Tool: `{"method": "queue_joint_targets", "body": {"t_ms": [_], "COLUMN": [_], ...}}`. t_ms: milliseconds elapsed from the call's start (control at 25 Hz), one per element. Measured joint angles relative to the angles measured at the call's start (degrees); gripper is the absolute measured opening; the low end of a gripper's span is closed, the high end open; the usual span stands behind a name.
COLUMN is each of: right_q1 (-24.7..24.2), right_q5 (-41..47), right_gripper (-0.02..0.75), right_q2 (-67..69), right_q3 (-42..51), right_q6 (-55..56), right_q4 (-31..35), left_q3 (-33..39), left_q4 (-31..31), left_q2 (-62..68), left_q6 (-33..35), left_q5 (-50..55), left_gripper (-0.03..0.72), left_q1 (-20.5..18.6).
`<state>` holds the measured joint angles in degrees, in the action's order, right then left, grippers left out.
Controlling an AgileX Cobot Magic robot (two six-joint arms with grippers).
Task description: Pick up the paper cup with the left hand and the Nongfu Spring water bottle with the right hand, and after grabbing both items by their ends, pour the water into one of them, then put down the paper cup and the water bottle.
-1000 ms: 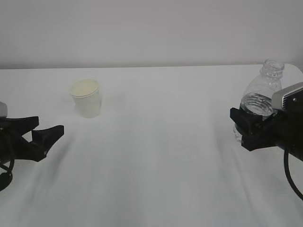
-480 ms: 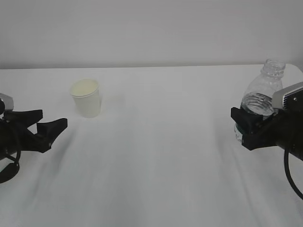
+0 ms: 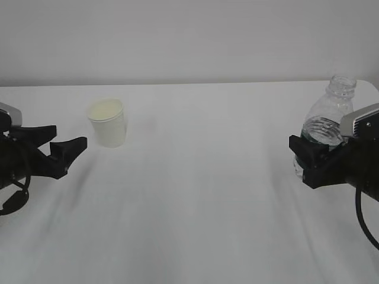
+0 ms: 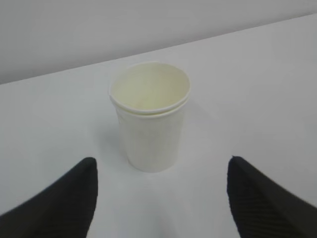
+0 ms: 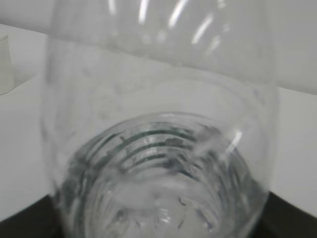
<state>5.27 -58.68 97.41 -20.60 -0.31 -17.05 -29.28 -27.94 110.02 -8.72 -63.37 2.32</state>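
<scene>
Advancing since a second ago, the left hand [image 3: 66, 152], jaws spread, nears the paper cup [image 3: 108, 122] at its 1 o'clock; the right hand [image 3: 308, 160] clamps the Nongfu Spring water bottle [image 3: 327, 121], upright at 3 o'clock

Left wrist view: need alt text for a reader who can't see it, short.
A white paper cup stands upright and empty on a white table, centred ahead of the open left gripper. The two black fingertips fill the bottom corners, well apart and short of the cup, touching nothing. The cup's rim shows a doubled edge, cream inside.
</scene>
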Motion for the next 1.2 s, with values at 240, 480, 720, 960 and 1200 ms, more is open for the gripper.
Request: {"method": "queue_joint_targets", "body": {"t_ms": [240, 480, 720, 960, 1200], "right_q1": [0.00, 0.00, 0.00, 0.00, 0.00], "right_q5": [0.12, 0.12, 0.22, 0.22, 0.22], "right_gripper": [0.476, 0.476, 0.476, 0.476, 0.476], "right_q2": [0.00, 0.00, 0.00, 0.00, 0.00], "right_q3": [0.00, 0.00, 0.00, 0.00, 0.00], "right_q6": [0.00, 0.00, 0.00, 0.00, 0.00], "right_q4": [0.00, 0.00, 0.09, 0.09, 0.09], "left_q3": [-0.34, -0.44, -1.39, -3.98, -6.97], "left_q4": [0.01, 0.01, 0.23, 0.03, -0.82], "left_q2": [0.00, 5.52, 8.84, 10.49, 12.51], "left_q6": [0.00, 0.00, 0.00, -0.24, -1.98], "left_q5": [0.00, -1.82, -1.84, -2.05, -2.13], "left_gripper": [0.588, 0.589, 0.589, 0.589, 0.589], "left_q1": [0.00, 0.00, 0.00, 0.00, 0.00]}}
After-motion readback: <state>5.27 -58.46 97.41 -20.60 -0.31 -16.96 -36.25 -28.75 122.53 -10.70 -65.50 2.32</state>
